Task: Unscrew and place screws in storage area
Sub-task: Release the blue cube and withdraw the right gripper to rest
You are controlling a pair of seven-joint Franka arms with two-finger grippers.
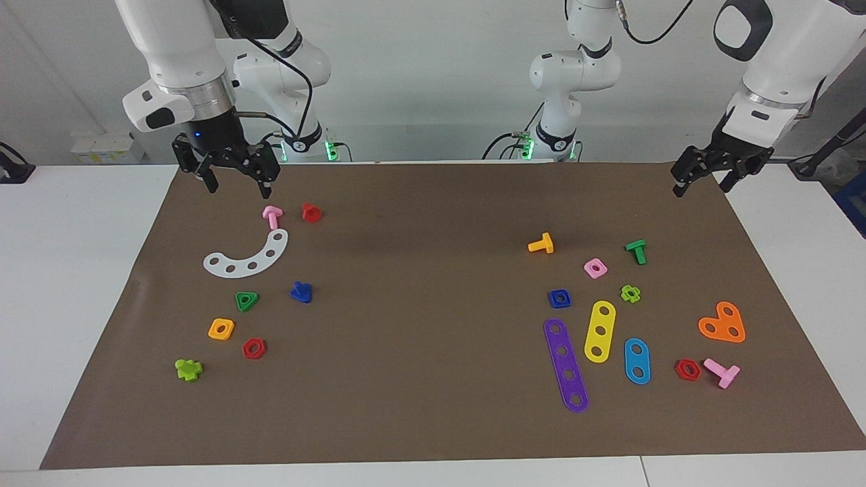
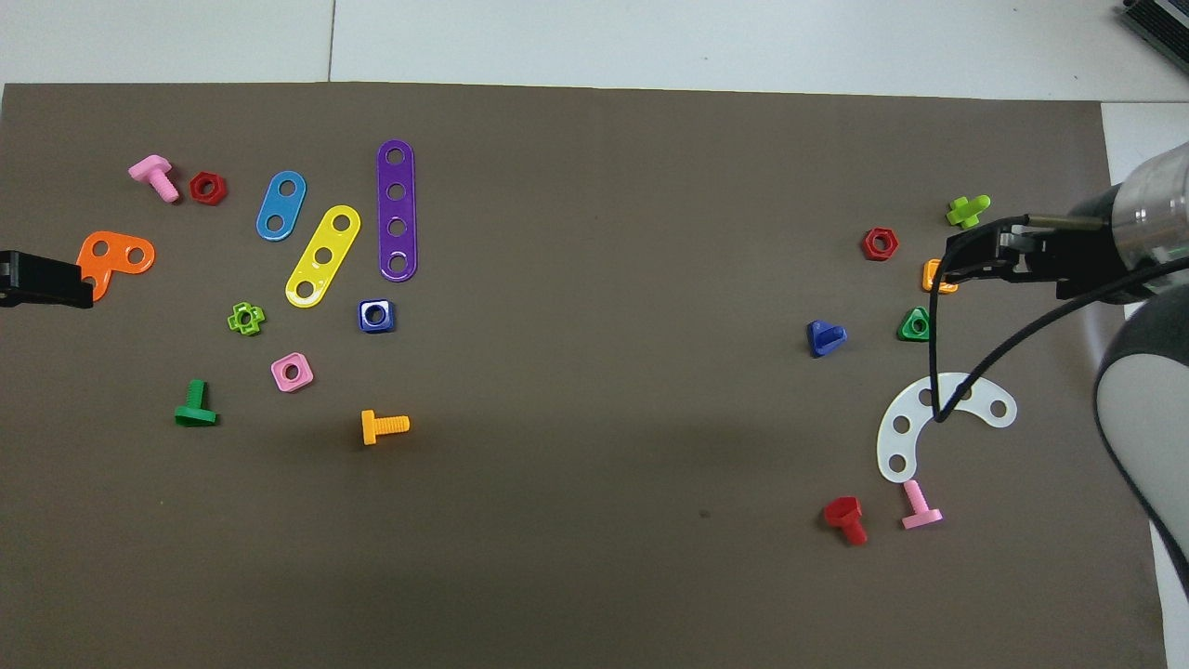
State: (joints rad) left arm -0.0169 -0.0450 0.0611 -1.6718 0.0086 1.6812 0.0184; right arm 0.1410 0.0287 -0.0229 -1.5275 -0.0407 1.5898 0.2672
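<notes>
The small blue screw [image 1: 302, 292] [image 2: 825, 337] lies loose on the brown mat, beside the white curved strip [image 1: 247, 257] [image 2: 938, 423]. A green nut [image 1: 247, 300], an orange nut [image 1: 221, 329] and a red nut [image 1: 254, 348] lie around it in the storage area. My right gripper [image 1: 238, 184] [image 2: 980, 260] is open and empty, raised in the air over the mat's edge at the right arm's end, well apart from the screw. My left gripper [image 1: 703, 179] [image 2: 46, 279] is open and empty and waits above the mat's side edge at the left arm's end.
A pink screw [image 1: 272, 216], a red screw [image 1: 311, 212] and a lime piece [image 1: 188, 368] lie near the white strip. Toward the left arm's end lie purple [image 1: 565, 365], yellow [image 1: 599, 331] and blue [image 1: 636, 360] strips, a blue square nut [image 1: 559, 297] and an orange plate [image 1: 722, 323].
</notes>
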